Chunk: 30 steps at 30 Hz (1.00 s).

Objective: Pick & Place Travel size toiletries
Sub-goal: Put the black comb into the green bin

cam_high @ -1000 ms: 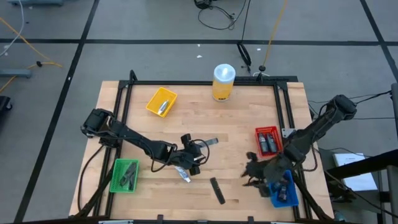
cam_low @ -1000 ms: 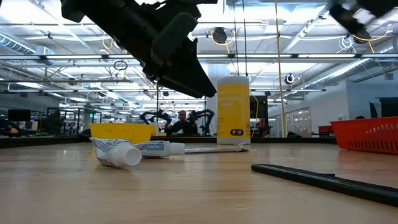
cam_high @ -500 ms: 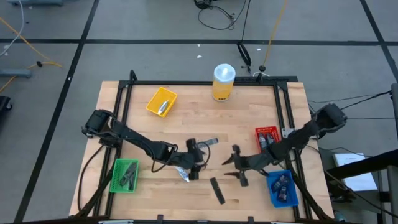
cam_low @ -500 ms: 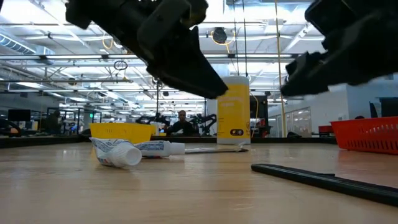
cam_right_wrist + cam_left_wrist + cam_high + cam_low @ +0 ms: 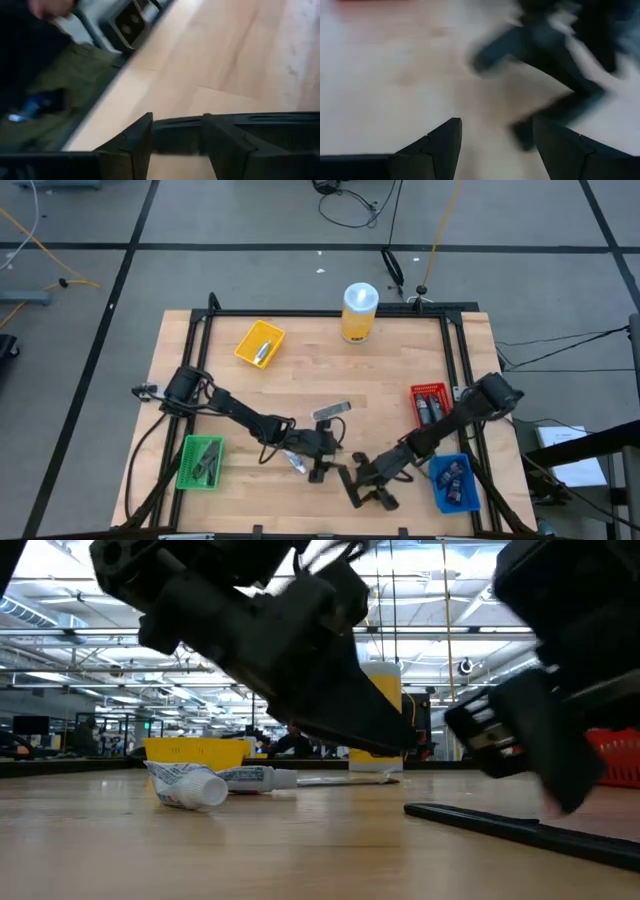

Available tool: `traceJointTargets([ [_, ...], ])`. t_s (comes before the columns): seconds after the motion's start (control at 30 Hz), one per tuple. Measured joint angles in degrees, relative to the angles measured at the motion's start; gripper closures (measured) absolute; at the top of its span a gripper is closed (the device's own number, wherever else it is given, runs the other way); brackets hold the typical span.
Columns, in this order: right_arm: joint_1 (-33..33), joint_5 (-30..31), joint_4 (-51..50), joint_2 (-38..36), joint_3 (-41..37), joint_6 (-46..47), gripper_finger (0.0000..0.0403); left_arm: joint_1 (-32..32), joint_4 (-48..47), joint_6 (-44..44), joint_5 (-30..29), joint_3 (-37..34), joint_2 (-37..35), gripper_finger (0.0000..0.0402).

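Note:
A black flat stick [image 5: 347, 478] lies on the wood near the table's near edge, and it also shows in the low view [image 5: 500, 827]. My right gripper [image 5: 366, 488] is open just above it. In the right wrist view the stick [image 5: 260, 131] runs from one finger past the other, right beyond the fingertips [image 5: 175, 145]. My left gripper [image 5: 322, 469] is open and empty [image 5: 497, 145], close to the stick's far end. A white tube [image 5: 295, 461] lies on its side beside that gripper. A silver sachet [image 5: 332, 412] lies farther back.
Yellow bin [image 5: 260, 343], green bin [image 5: 200, 462], red bin [image 5: 430, 405] and blue bin [image 5: 452, 483] hold small items. A tall yellow canister [image 5: 360, 310] stands at the far edge. The two grippers are close together near the table's near edge.
My right arm has swung from over the blue bin toward the table's left and come down over the black stick. My left gripper has moved from above the white tube toward the near edge and slightly right. The tubes, the sachet and the stick have stayed where they were.

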Motion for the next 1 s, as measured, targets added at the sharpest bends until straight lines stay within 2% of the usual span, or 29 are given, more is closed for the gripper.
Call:
traceJointTargets([
  [0.13, -0.11, 5.73, -7.10, 2.32, 4.74, -5.21, 0.0264, 0.51, -5.42, -2.12, -6.66, 0.16, -2.67, 0.0160],
  [0.3, -0.64, 15.63, -14.24, 1.28, 5.72, -10.71, 0.0290, 0.34, -10.99, -2.80, -7.48, 0.24, -5.47, 0.0160],
  [0.5, -1.74, 31.93, -31.80, -8.26, 5.47, -10.77, 0.0307, -0.79, -11.34, -1.86, -7.70, 0.19, -5.85, 0.0160],
  [0.6, -1.60, 36.94, -36.00, -14.16, 5.51, -9.96, 0.0309, -0.88, -11.08, -1.21, -7.43, 0.21, -5.85, 0.0160],
  [0.67, -1.51, 37.21, -36.95, -17.74, 4.84, -7.47, 0.0309, -0.72, -10.89, -1.73, -7.06, 0.21, -5.75, 0.0161],
  [0.73, -2.07, 35.02, -35.96, -20.57, 3.24, -4.27, 0.0310, -0.20, -11.29, -5.12, -6.97, 0.21, -5.43, 0.0161],
  [0.83, -2.73, 33.94, -35.57, -22.24, -0.21, 0.64, 0.0310, 1.44, -13.95, -10.37, -6.48, 0.21, -4.46, 0.0175],
  [0.9, -2.75, 33.85, -34.12, -21.59, -2.91, 3.19, 0.0310, 2.80, -14.64, -12.54, -6.47, 0.19, -3.41, 0.0202],
  [1.0, -2.70, 33.72, -28.01, -19.51, -6.37, 5.34, 0.0310, 4.61, -13.22, -15.23, -6.47, 0.21, -1.96, 0.0266],
])
